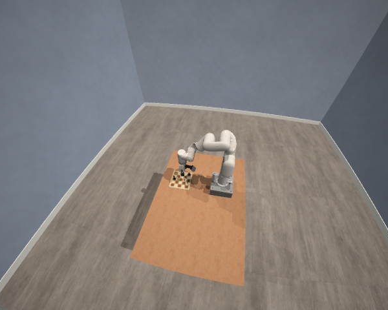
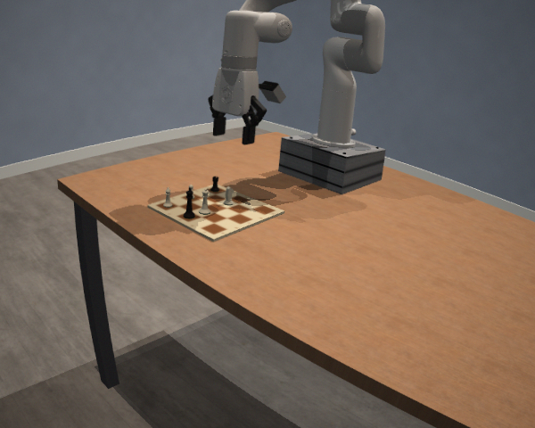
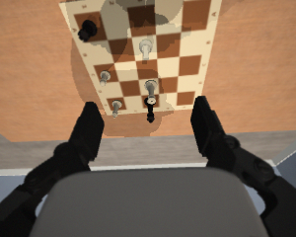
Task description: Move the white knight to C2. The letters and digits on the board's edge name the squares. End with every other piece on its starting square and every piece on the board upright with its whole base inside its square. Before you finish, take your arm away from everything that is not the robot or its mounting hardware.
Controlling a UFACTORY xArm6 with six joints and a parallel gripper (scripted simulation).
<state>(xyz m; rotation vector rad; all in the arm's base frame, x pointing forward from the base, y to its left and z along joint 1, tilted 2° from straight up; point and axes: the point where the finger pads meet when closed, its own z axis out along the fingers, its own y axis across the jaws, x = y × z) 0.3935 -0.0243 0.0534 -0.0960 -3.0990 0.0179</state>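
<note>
The small chessboard (image 2: 221,235) (image 3: 169,65) (image 1: 178,185) lies on the wooden table near its left edge. Several pieces stand upright on it. A chunky white piece (image 2: 229,195) (image 3: 146,47) that looks like the white knight stands toward the arm's base side. Other white pieces (image 2: 168,197) (image 2: 205,202) (image 3: 105,77), a tall black piece (image 2: 189,203) (image 3: 150,106) and a black rook (image 2: 215,184) (image 3: 87,31) stand around it. My gripper (image 2: 234,133) (image 3: 146,110) (image 1: 182,172) is open and empty. It hangs high above the board's far side, fingers pointing down.
The arm's grey base block (image 2: 332,163) (image 1: 221,188) stands on the table (image 2: 397,258) (image 1: 194,233) behind and to the right of the board. The table's left edge runs close to the board, with the floor below.
</note>
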